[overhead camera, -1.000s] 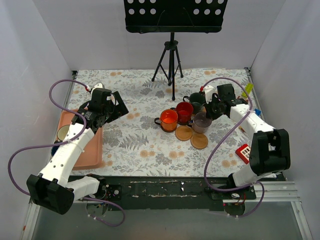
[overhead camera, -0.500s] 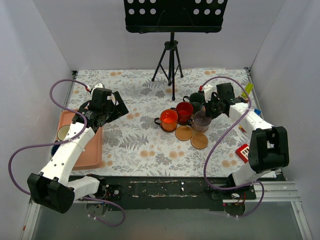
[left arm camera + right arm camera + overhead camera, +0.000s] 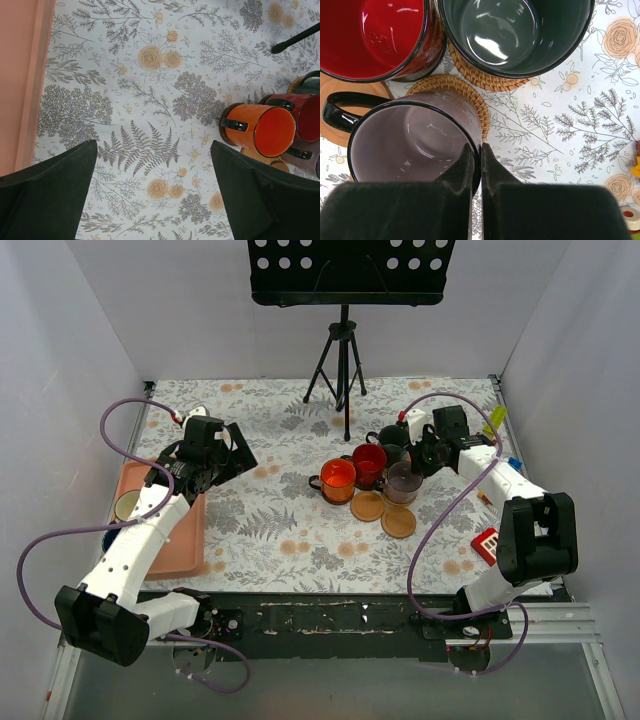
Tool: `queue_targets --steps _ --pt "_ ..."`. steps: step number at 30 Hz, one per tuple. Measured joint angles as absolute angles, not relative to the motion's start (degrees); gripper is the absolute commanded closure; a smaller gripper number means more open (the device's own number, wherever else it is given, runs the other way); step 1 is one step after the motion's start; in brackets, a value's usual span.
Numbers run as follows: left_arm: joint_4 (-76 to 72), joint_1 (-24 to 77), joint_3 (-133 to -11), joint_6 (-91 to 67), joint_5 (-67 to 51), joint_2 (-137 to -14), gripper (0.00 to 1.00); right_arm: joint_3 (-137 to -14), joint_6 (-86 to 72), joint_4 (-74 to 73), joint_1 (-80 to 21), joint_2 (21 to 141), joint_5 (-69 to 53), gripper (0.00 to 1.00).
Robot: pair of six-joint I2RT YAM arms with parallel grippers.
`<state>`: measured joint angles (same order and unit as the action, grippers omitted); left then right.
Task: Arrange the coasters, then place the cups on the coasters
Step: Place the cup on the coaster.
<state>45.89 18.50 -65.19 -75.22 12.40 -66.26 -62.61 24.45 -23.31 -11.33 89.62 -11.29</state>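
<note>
My right gripper [image 3: 476, 167] is shut on the rim of the purple-grey cup [image 3: 415, 140], one finger inside and one outside. That cup [image 3: 405, 483] stands over a woven coaster [image 3: 470, 95], with only the coaster's far edge showing. The dark green cup [image 3: 515, 30] rests on a second woven coaster [image 3: 485, 79]. The red cup [image 3: 375, 35] sits over a wooden coaster [image 3: 340, 112]. The orange cup [image 3: 257, 130] stands left of the red one. Two wooden coasters [image 3: 367, 505] [image 3: 398, 522] lie bare. My left gripper [image 3: 155, 195] hangs open above the floral cloth, holding nothing.
A salmon-pink tray [image 3: 180, 535] lies at the left edge with a cream cup [image 3: 127, 505] on it. The music stand's tripod [image 3: 343, 370] stands behind the cups. A red toy block [image 3: 487, 545] and small coloured pieces lie by the right arm.
</note>
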Motion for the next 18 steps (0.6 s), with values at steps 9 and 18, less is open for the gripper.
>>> queue_targets --steps 9,18 --pt "45.9 18.5 -65.2 -75.2 12.4 -66.3 0.02 -62.6 23.9 -22.2 -11.3 89.6 -10.8 0.99" --pt "45.9 18.5 -65.2 -75.2 12.4 -66.3 0.02 -62.6 22.7 -22.1 -11.3 89.6 -10.3 0.99"
